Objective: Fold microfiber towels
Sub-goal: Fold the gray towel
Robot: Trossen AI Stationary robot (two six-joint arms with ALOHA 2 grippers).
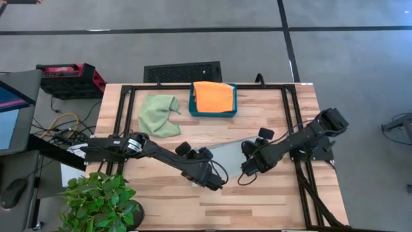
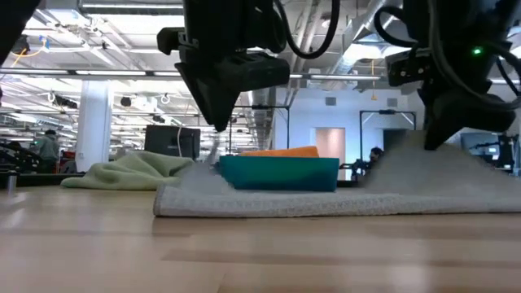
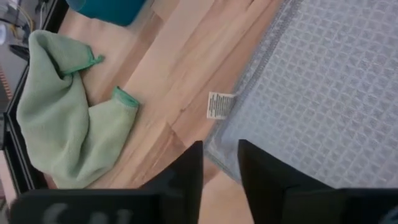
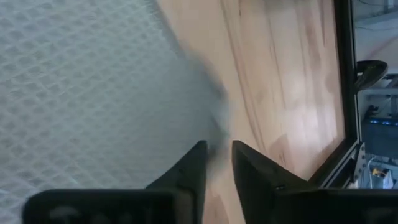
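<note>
**Grey towel between both grippers on the wooden table**

The butcher-block table (image 1: 270, 200) carries a pale grey waffle-weave towel (image 2: 326, 199) at its centre. The left gripper (image 3: 219, 163) and right gripper (image 4: 217, 163) sit at its edges, fingers slightly parted, gripping nothing visible. A green towel (image 1: 159, 115) lies crumpled beside the teal tray (image 1: 213, 112), which holds an orange towel (image 1: 214, 95).
</note>
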